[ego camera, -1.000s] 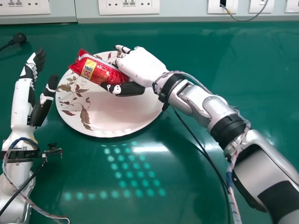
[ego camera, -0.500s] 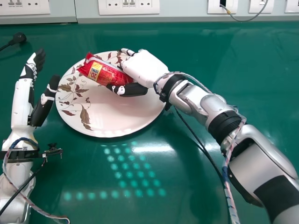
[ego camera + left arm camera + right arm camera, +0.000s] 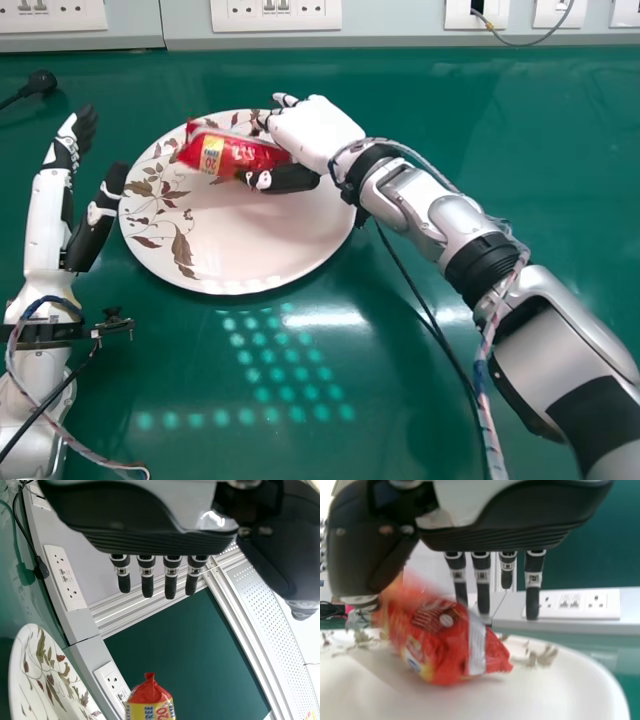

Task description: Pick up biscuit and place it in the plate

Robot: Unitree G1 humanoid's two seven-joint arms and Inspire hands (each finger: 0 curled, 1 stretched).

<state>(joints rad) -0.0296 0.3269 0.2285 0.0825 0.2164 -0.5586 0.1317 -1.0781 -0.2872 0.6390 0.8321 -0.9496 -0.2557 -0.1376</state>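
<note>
The right hand (image 3: pixel 315 130) is over the plate's upper right part, its thumb near the right end of the red biscuit packet (image 3: pixel 228 153). That packet lies over the upper part of the white leaf-patterned plate (image 3: pixel 240 245). In the right wrist view the right hand (image 3: pixel 490 537) has straight fingers, and the blurred packet (image 3: pixel 445 640) is tilted at the plate (image 3: pixel 565 695), beside the thumb. Whether they touch is unclear. Left of the plate stays the left hand (image 3: pixel 62 155), open and empty; the left wrist view shows that left hand (image 3: pixel 155 542) and the packet's end (image 3: pixel 150 705).
A black plug (image 3: pixel 40 82) with its cable lies at the table's back left. White socket panels (image 3: pixel 275 14) line the wall behind the green table (image 3: pixel 500 120). Black cables (image 3: pixel 430 315) hang from the right arm beside the plate's right side.
The packet has shifted right over the plate and turned more level. My right hand has moved right and slightly back. The left hand has stayed still.
</note>
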